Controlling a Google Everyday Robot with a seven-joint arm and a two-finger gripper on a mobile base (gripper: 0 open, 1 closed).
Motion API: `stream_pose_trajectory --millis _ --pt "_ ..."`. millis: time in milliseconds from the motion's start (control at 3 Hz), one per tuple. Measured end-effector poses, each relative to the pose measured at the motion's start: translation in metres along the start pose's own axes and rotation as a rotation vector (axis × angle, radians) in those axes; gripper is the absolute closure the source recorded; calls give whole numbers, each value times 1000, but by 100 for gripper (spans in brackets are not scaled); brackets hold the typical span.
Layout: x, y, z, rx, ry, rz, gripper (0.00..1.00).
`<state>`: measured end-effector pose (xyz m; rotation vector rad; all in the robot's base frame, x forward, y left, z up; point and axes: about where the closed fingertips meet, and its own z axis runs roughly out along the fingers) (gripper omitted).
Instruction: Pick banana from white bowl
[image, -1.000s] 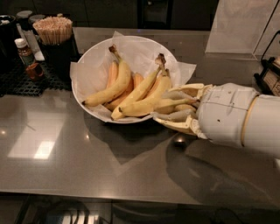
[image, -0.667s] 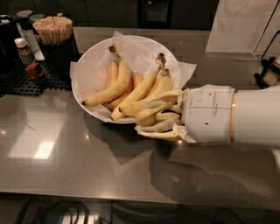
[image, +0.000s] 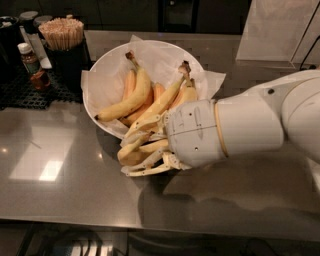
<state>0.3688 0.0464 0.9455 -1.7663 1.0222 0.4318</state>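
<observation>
The white bowl (image: 100, 75) is wide, shallow and lined with crinkled white paper, and it stands on the grey counter at centre left. Several yellow bananas (image: 131, 97) lie in it with their stems pointing to the far side. One long banana (image: 167, 97) runs from the bowl's right side down to its near rim. My gripper (image: 128, 152) is at the bowl's near rim, low over the counter, at the lower ends of the bananas. The white arm (image: 250, 125) reaches in from the right and hides the bowl's near right rim.
A dark cup of wooden sticks (image: 62, 35) stands left of the bowl. Small bottles (image: 31, 62) stand on a black mat at the far left. A clear stand (image: 280, 30) is at the back right. The counter's front edge (image: 150, 222) runs below my gripper.
My gripper has moved left along the bowl's near rim, from its right side to the lower ends of the bananas. The bananas in my fingers have moved with it; the bowl and the bananas lying in it have stayed put.
</observation>
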Motion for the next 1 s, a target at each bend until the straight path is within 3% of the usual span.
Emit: stream_pose_trajectory --millis 333,667,1000 --pt "-6 -20 -21 86 149 -3 100" --pt "-42 -50 -12 113 354 -105 100" --pt "-42 -50 -12 113 353 -105 100"
